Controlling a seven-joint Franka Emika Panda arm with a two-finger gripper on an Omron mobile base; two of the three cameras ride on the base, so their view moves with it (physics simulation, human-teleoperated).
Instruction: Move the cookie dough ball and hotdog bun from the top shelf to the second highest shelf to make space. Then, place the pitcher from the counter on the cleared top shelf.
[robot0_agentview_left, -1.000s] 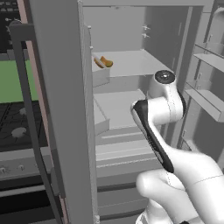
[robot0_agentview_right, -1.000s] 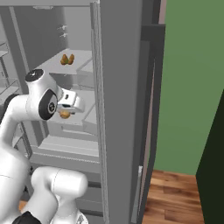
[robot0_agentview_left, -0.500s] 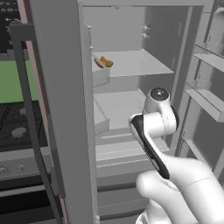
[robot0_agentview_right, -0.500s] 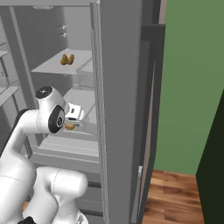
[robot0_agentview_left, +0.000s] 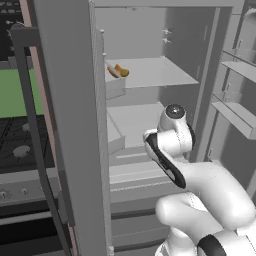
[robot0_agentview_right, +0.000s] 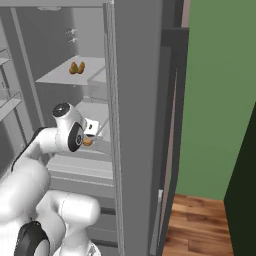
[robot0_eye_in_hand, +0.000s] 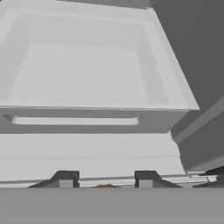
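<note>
Tool (robot0_agentview_right: 88, 142) apparently pinching cookie dough ball (robot0_agentview_right: 87, 142), hotdog bun (robot0_agentview_left: 118, 71) on top shelf (robot0_agentview_left: 155, 72)

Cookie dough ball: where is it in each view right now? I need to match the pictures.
Right base view: cookie dough ball in the gripper, left of centre, just inside the fridge.
Hand view: orange sliver at the bottom edge, between the two finger tips.
Left base view: the arm covers that spot, in front of the second highest shelf.
Shared landmark: the hotdog bun on the top shelf, in both base views.
</note>
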